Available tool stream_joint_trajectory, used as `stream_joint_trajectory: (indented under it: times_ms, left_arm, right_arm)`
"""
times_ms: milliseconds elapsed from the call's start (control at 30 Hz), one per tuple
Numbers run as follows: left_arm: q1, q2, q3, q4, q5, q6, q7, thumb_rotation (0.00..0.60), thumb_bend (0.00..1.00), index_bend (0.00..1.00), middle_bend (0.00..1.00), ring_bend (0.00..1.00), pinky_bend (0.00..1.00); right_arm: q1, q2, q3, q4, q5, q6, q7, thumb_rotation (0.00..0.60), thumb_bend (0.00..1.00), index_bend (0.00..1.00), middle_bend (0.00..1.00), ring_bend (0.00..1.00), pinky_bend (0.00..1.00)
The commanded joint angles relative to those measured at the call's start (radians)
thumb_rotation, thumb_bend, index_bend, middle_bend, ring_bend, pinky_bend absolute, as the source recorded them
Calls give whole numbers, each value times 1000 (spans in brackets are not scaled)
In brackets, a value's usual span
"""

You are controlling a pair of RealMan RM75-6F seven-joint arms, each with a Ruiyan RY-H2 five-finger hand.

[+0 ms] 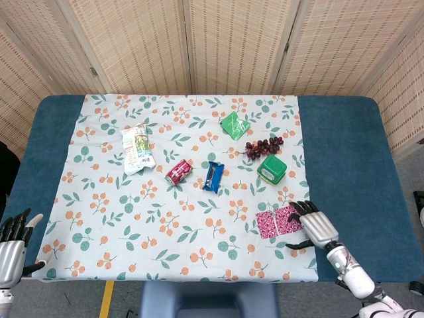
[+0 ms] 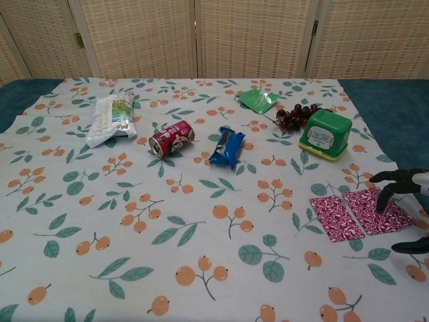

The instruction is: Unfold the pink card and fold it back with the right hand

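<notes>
This looks like a staged test room, not a real home. A blue padded table (image 1: 344, 159) carries a white cloth printed with orange berries (image 1: 132, 218). Directly behind the table stand folding screens of woven beige rattan (image 1: 232, 46), closing off the room.

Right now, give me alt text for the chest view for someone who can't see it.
The pink card lies unfolded flat on the floral tablecloth, the right hand at its right edge with fingers spread. Behind it are a green box, grapes and a red can.
</notes>
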Motion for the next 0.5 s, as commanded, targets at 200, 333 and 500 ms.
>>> stream_joint_trajectory:
  times_ms: [200,333,500]
  left_arm:
    - [0,-2,1,0,-2,-3,2,600,285,167,22,61,0]
    - [-2,-3,1,1,-1,-5,3,600,285,168,22,61,0]
    - [-3,-4,1,0,1,-4,2,600,285,168,22,60,0]
  right_arm:
    - [-15,11,8,27,29,-1,-1,348,112,332,98,0,0]
    - [-26,26,7,16,24,16,2,353,112,332,99,0,0]
    - [-22,29,-1,-19,-20,33,3,359,113,332,99,0,0]
